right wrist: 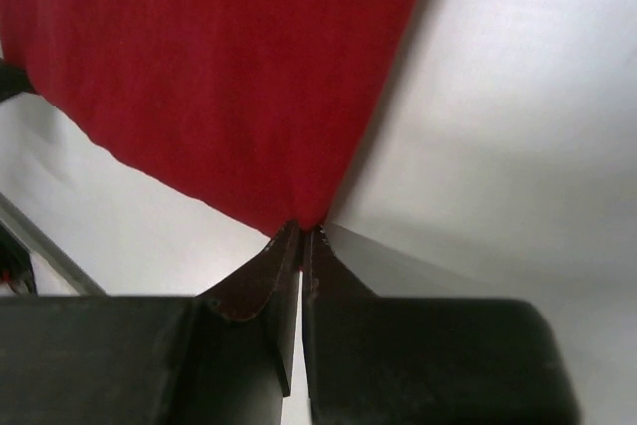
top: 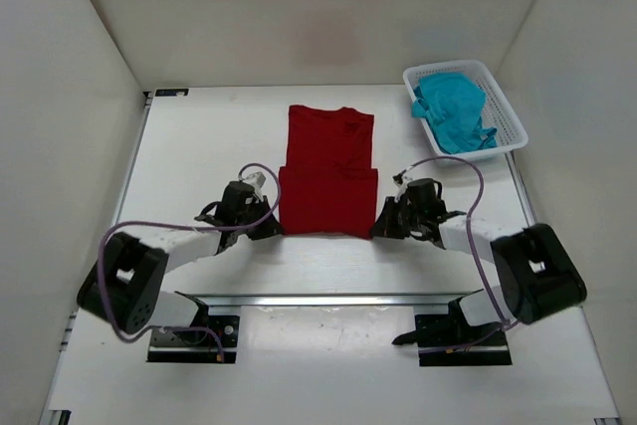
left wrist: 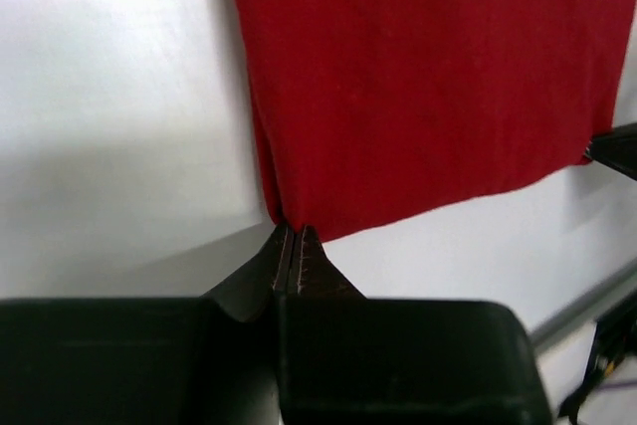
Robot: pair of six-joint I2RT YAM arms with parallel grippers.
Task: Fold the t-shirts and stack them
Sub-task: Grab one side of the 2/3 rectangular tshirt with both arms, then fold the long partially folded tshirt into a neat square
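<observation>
white table [top: 199, 146] under red shirt [top: 329, 171], pale walls [top: 60, 97] around

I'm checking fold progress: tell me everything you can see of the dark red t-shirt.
The plain dark red fabric t-shirt lies lengthwise on the white table. It looks soft and matte. Its collar is at the far end, no sleeves stick out, and a step crosses its middle. The left hand and right hand are each shut on a near corner.

At the table's [top: 199, 146] middle one t-shirt [top: 329, 171] is laid; the other t-shirt [top: 453, 111] is kept in a basket [top: 506, 111] at the far right corner.
</observation>
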